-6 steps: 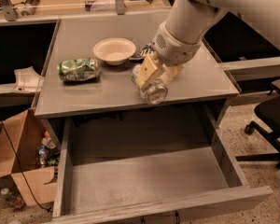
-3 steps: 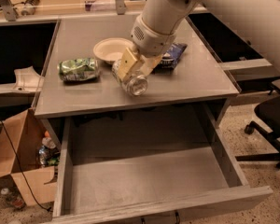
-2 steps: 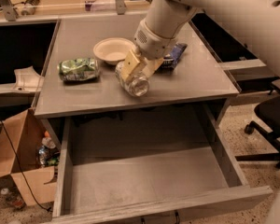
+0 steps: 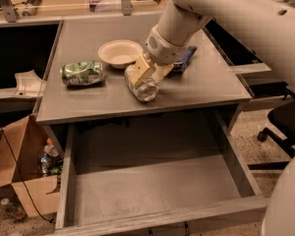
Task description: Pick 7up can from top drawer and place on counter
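The 7up can (image 4: 141, 86) is held tilted, its silver end facing forward, at the middle of the counter (image 4: 206, 90), low over the surface or touching it. My gripper (image 4: 146, 74) comes down from the upper right and is shut on the can, with pale yellow fingers (image 4: 137, 71) on either side. The top drawer (image 4: 152, 181) is pulled out below the counter's front edge, and its grey floor is bare.
A shiny green drink can lies left of the 7up can. A white bowl (image 4: 120, 53) sits just behind it. A dark blue packet (image 4: 183, 59) lies to the right, under my arm. A cardboard box (image 4: 19, 178) is on the floor at left and an office chair (image 4: 285, 124) at right.
My gripper carried the can leftward across the counter, from near the front right toward the bowl. It has hardly moved in the last moments.
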Motion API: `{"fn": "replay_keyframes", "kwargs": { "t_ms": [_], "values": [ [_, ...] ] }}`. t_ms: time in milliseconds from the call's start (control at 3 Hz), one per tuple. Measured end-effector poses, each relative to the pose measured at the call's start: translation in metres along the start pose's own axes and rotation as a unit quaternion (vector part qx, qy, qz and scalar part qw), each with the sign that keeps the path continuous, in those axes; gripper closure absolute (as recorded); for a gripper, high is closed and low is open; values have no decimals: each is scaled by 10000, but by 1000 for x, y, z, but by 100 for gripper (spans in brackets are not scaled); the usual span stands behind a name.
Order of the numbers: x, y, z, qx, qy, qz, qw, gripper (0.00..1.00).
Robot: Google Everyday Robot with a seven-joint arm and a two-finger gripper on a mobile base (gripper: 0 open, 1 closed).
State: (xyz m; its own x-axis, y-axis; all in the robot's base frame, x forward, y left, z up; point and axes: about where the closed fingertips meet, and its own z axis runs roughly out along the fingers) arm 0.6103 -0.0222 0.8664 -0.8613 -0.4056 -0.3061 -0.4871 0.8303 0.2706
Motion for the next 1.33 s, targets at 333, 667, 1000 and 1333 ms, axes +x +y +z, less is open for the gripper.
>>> {"fn": "replay_keyframes", "kwargs": {
  "t_ms": [333,667,1000,1333],
  "values": [
    [0,0,0,0,0,0,10000,73],
    [0,0,0,0,0,0,10000,50],
    [0,0,0,0,1,0,10000,19],
    [0,0,0,0,1,0,10000,0]
  ]
}}
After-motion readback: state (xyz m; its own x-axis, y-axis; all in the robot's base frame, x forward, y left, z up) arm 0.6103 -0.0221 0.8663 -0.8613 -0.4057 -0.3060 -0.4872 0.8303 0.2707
